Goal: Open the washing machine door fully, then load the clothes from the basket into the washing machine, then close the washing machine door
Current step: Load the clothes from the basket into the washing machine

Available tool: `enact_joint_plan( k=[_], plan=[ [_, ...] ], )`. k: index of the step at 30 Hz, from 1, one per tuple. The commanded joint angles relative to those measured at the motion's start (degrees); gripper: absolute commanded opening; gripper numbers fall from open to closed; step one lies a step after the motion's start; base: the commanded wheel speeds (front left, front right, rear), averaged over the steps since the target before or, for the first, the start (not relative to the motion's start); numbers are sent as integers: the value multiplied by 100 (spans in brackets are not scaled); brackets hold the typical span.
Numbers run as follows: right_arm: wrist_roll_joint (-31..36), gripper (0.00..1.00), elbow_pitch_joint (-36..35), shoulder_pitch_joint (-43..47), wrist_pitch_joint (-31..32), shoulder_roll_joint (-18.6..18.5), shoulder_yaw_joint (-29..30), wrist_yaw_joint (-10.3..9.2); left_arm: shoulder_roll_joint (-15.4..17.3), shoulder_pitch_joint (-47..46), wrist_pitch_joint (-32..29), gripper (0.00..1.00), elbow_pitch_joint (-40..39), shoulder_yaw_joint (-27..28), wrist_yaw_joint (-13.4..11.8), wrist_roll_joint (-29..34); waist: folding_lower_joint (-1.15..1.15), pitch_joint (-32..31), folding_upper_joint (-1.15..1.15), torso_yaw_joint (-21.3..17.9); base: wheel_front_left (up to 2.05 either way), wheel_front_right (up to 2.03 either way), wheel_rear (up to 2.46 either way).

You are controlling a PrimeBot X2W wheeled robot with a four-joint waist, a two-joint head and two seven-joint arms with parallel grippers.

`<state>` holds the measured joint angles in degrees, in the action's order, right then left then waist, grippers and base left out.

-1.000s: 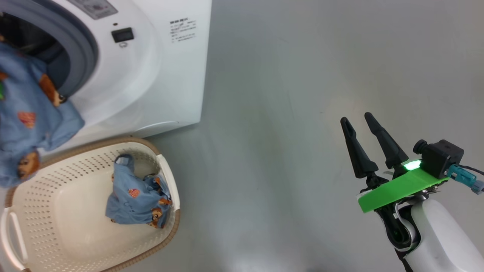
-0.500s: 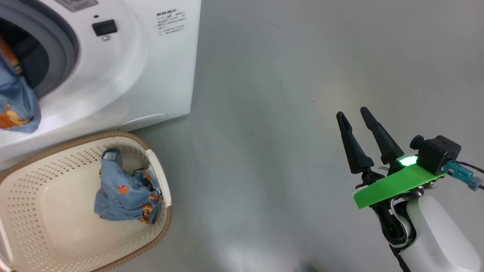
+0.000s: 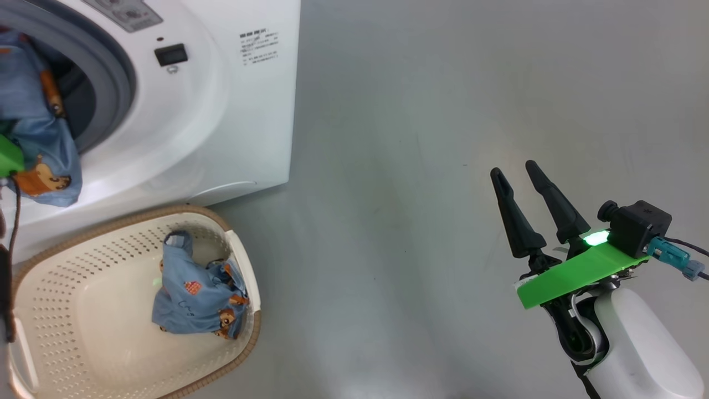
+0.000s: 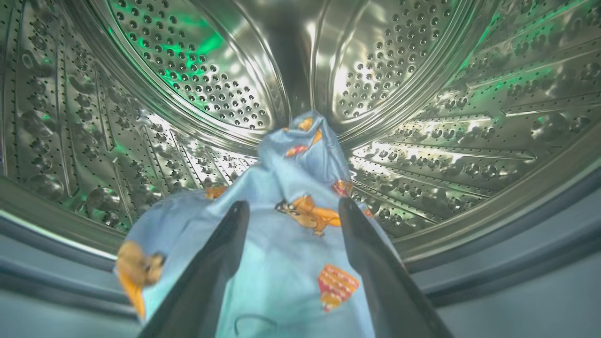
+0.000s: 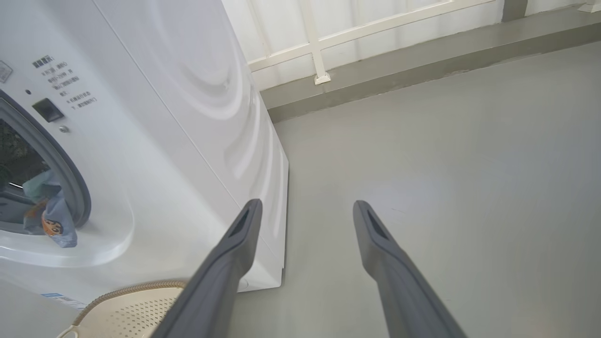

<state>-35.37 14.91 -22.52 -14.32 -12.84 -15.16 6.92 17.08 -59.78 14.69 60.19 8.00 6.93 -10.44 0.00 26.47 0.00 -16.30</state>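
Grey floor beneath right tool, spread and empty; left tool released, clothes draped into washing machine.

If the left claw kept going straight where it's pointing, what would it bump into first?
Probably the blue bear garment, bunched right ahead of the left claw between its spread fingers. Past it comes the steel drum wall, though depth is hard to judge.

bright even light; green glare on drum
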Motion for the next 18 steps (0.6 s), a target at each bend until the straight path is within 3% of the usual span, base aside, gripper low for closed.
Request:
enact_joint_plan(
  k=[1,18],
  plan=[
    [29,100,-103,102,-68,-84,-110,57,240,118,30,100,-47,34,31,-27,0,-63,0,35,0,0,0],
    [34,100,-128,98,-68,-188,-48,57,22,660,30,100,-714,153,54,-223,0,-124,0,178,0,0,0]
  ],
)
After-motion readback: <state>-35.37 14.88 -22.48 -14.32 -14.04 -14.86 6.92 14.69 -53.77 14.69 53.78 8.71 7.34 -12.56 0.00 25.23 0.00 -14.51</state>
